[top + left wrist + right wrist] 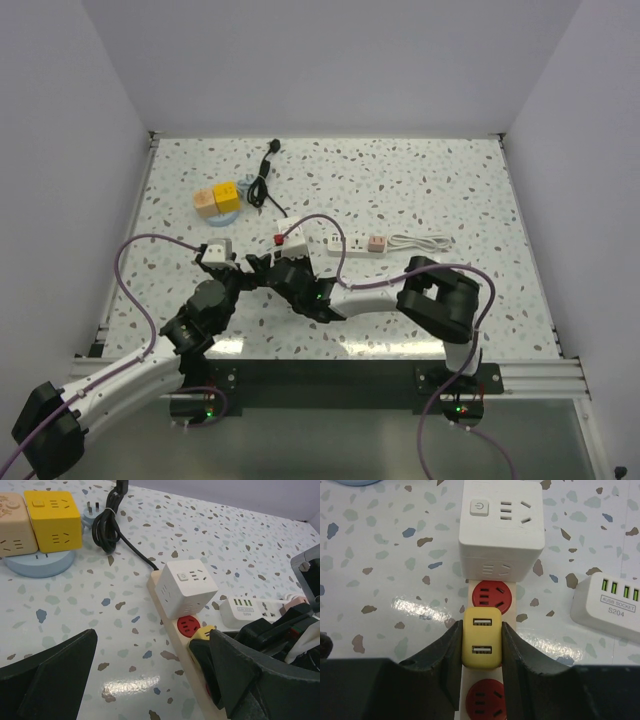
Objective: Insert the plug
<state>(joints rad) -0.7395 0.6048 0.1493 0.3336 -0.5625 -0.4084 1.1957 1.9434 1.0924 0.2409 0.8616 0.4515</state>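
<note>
My right gripper [481, 630] is shut on a yellow two-port USB plug [481, 637], one finger on each side. The plug sits over the cream power strip [520, 591], between two red sockets [489, 598]; its prongs are hidden. A white cube adapter [501, 525] is plugged in at the strip's far end. My left gripper [152, 640] stands open just left of the strip [170, 625], with nothing between its fingers. The yellow plug [205, 630] shows beside its right finger [240, 675]. From above, both grippers meet at the strip [285, 240].
A yellow cube [54, 520] and a beige cube [15, 525] rest on a blue disc [40, 562] at the back left. A coiled black cord [107, 525] lies beside them. A white USB socket bar [345, 243] with a white cable [420, 241] lies right of the strip.
</note>
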